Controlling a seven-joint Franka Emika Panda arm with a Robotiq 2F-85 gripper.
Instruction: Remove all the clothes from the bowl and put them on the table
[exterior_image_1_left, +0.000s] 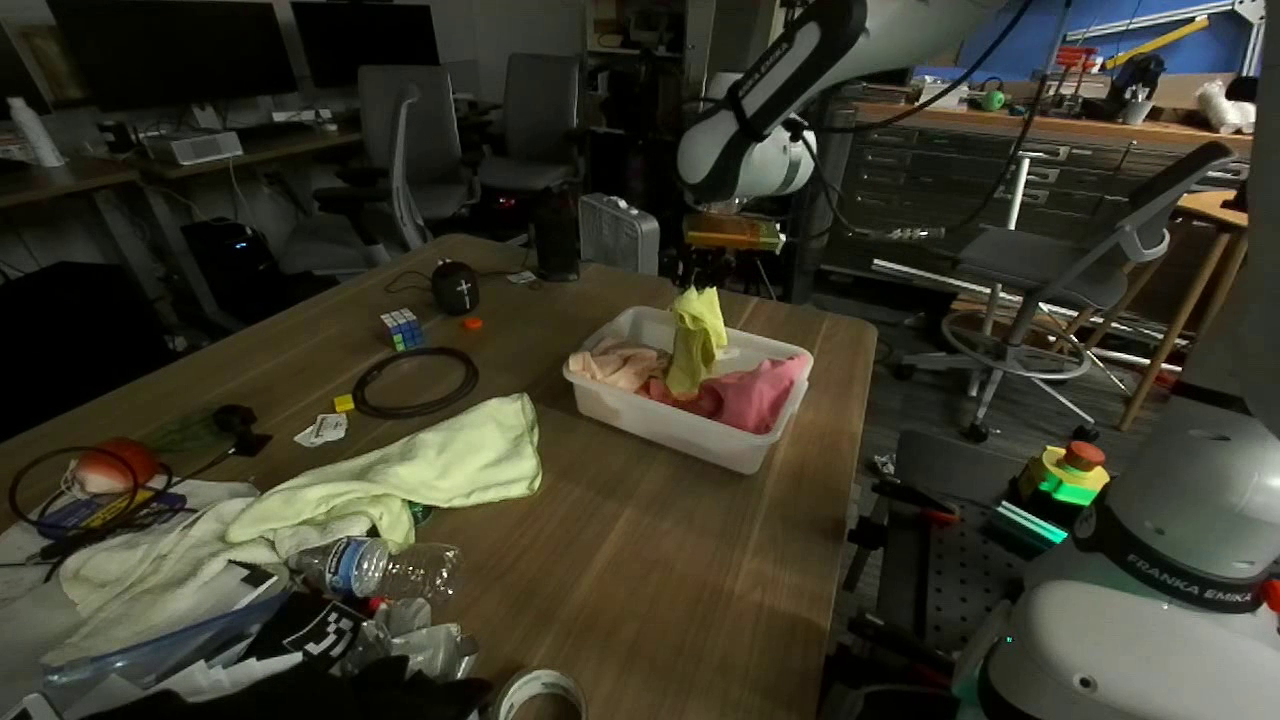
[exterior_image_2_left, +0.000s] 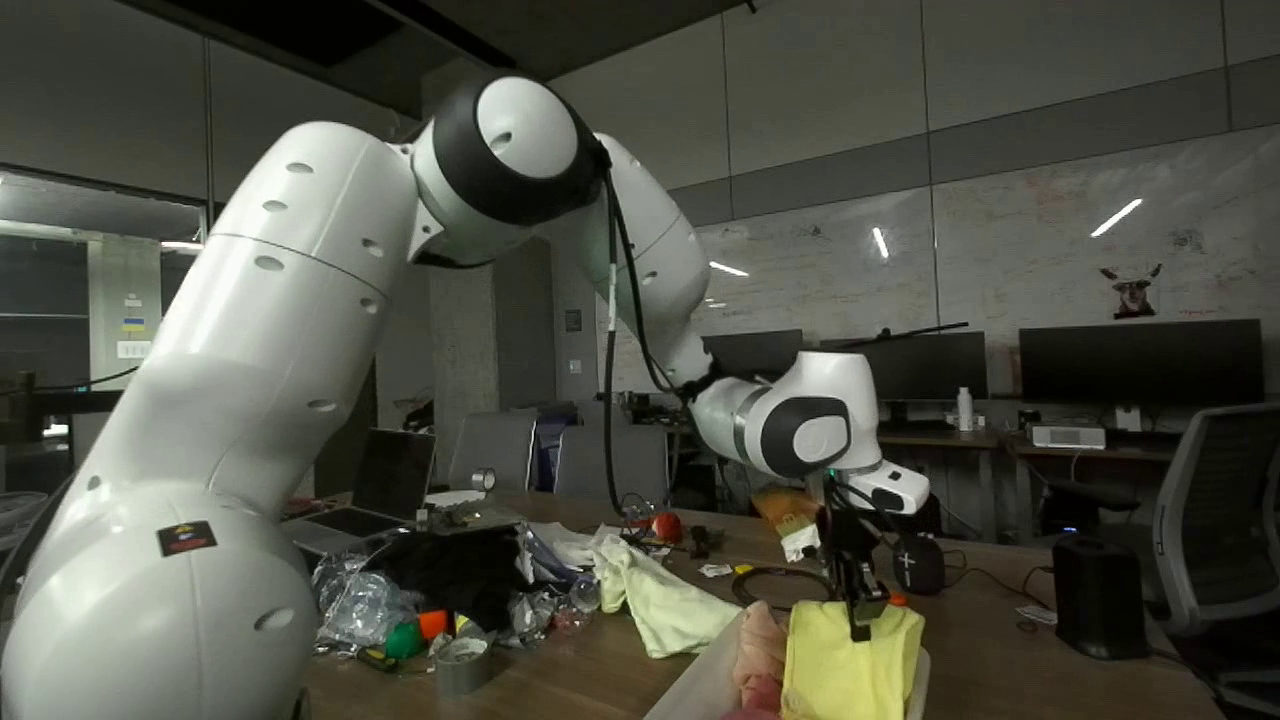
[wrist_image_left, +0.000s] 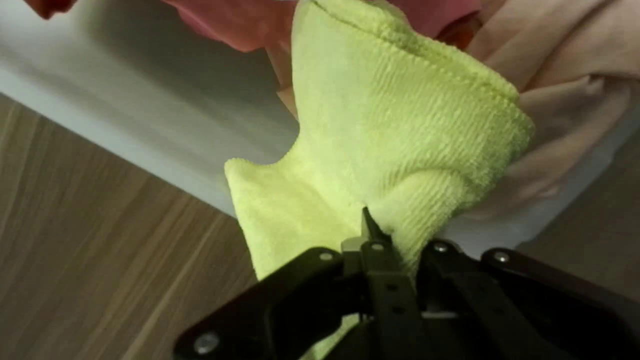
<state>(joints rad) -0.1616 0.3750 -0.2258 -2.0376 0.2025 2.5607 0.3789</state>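
Note:
A white plastic bin stands on the wooden table. My gripper is shut on a yellow cloth and holds it up over the bin. In both exterior views the yellow cloth hangs from the gripper; its lower end reaches down into the bin. A peach cloth lies at one end of the bin and a pink cloth at the other. A red cloth lies between them. The wrist view also shows the peach cloth and pink cloth.
A pale yellow-green towel lies on the table beside a plastic bottle and clutter. A coiled black cable, a puzzle cube and a round black speaker are farther back. A tape roll is at the near edge.

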